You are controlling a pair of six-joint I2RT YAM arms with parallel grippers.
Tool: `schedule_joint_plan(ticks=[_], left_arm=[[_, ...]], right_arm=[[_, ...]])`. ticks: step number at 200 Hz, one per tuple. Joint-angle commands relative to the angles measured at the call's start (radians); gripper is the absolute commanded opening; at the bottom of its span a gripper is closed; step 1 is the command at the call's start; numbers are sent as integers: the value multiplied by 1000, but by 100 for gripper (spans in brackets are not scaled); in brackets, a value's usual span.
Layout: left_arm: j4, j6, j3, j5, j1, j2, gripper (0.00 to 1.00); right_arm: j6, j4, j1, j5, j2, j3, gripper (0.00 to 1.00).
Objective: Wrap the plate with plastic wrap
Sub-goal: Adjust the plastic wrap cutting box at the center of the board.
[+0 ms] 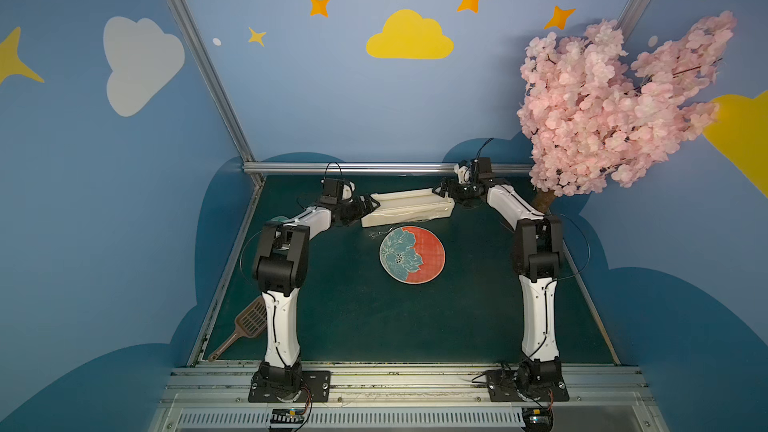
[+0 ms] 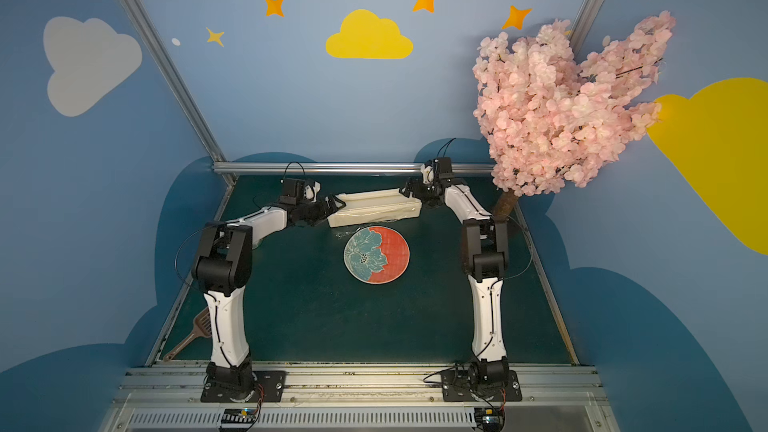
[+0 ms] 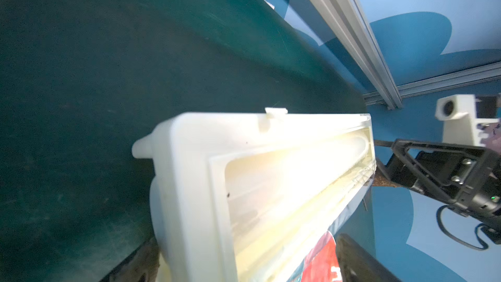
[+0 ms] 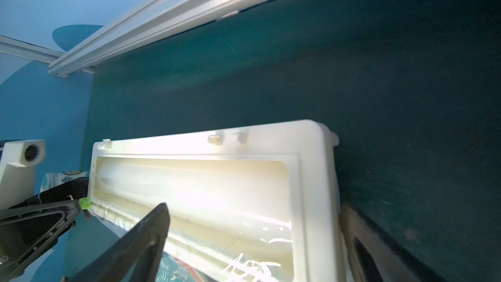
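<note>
The left pincer (image 1: 371,204) is released, its jaws spread wide at the 9 o'clock end of the box (image 1: 407,206). In the left wrist view a dark finger (image 3: 357,260) shows on each side of that end. Whether either presses the plastic I cannot tell. The right pincer (image 1: 441,192) is likewise released and wide, at the box's 3 o'clock end. In its wrist view one finger (image 4: 141,237) lies across the open trough and the other sits just past the end wall.

The box lies crosswise at 12 o'clock on the surface (image 1: 357,326), with its green slider (image 4: 85,203) parked at the 9 o'clock end. The film (image 4: 244,264) shows glossy and wrinkled along the box's 6 o'clock lip, and a few creased strands reach the surface just beside the plate's rim.

The plate (image 1: 412,255) sits flat near the middle of the surface, just at 6 o'clock of the box. In both top views it looks bare. A brown scoop (image 1: 246,326) lies well apart at 7 o'clock.

I judge the task to be at its opening step, with both arms set at the dispenser and no sheet drawn. The next move likely calls for one pincer to pin the box down. The other should pinch the film's loose edge and pull it toward 6 o'clock, low and level across the whole plate. The thin film may cling to itself or slip from the pads.
</note>
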Motion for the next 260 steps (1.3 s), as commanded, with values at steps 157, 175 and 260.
schedule_joint_plan(ticks=[157,175,260], left_arm=[[110,-90,213,138,-5,168,94],[108,-102,244,151,-13,186,94],[-34,24,85,-40,33,-24,96]], right_arm=[[54,252,48,-87,-243,-383,98],[60,264,48,-86,-252,-399,98],[62,209,5,5,-358,-487,98]])
